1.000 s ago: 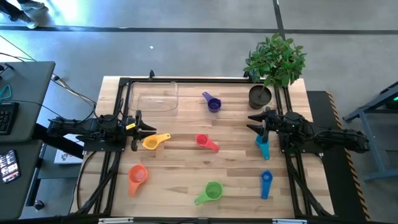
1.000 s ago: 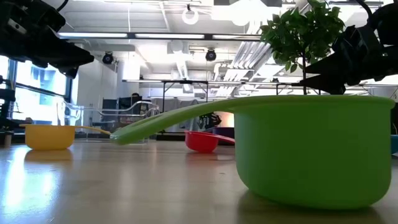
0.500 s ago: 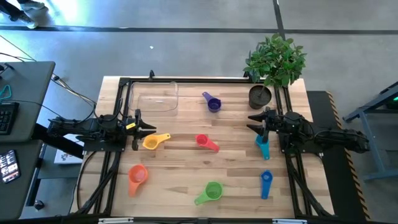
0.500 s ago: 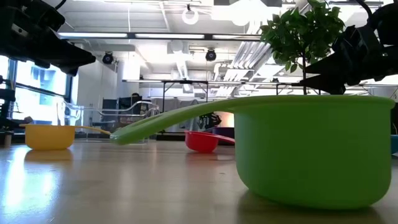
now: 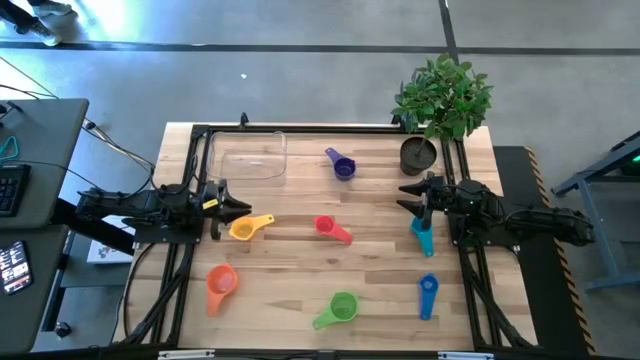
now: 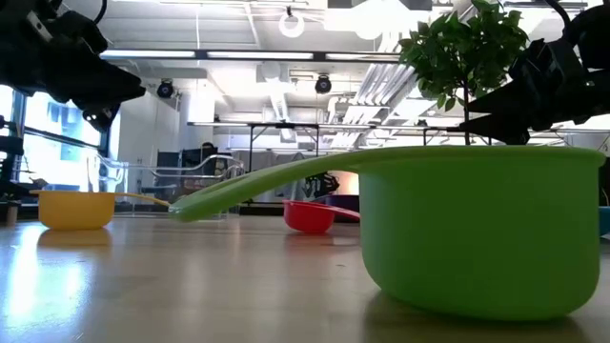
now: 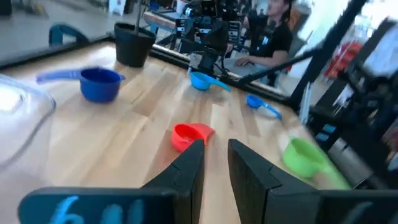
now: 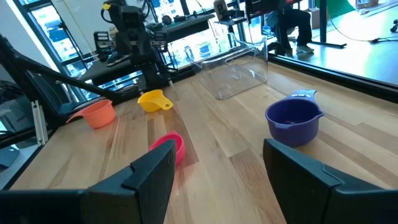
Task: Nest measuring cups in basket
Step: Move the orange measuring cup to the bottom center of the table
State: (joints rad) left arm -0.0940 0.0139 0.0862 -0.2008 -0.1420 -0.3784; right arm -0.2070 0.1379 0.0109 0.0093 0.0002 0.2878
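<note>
Seven measuring cups lie scattered on the wooden table, each resting on its bowl's base. They are purple [image 5: 343, 166], yellow [image 5: 245, 227], red [image 5: 330, 228], teal [image 5: 422, 235], orange [image 5: 220, 285], green [image 5: 338, 309] and blue [image 5: 428, 295]. The clear basket [image 5: 248, 155] stands at the far left with nothing in it. My left gripper [image 5: 238, 208] hovers at the left edge just beyond the yellow cup, with a narrow gap [image 7: 216, 152] between its fingers. My right gripper [image 5: 405, 195] hovers at the right edge above the teal cup, partly open [image 8: 217, 162].
A dark round pot [image 5: 418, 155] and a leafy plant [image 5: 443, 95] stand at the far right corner. Black frame rails [image 5: 190, 180] run along the table's left, right and far sides. In the low view the green cup [image 6: 477, 229] fills the foreground.
My left gripper has rolled about its own pointing line while staying in place. No cup has moved.
</note>
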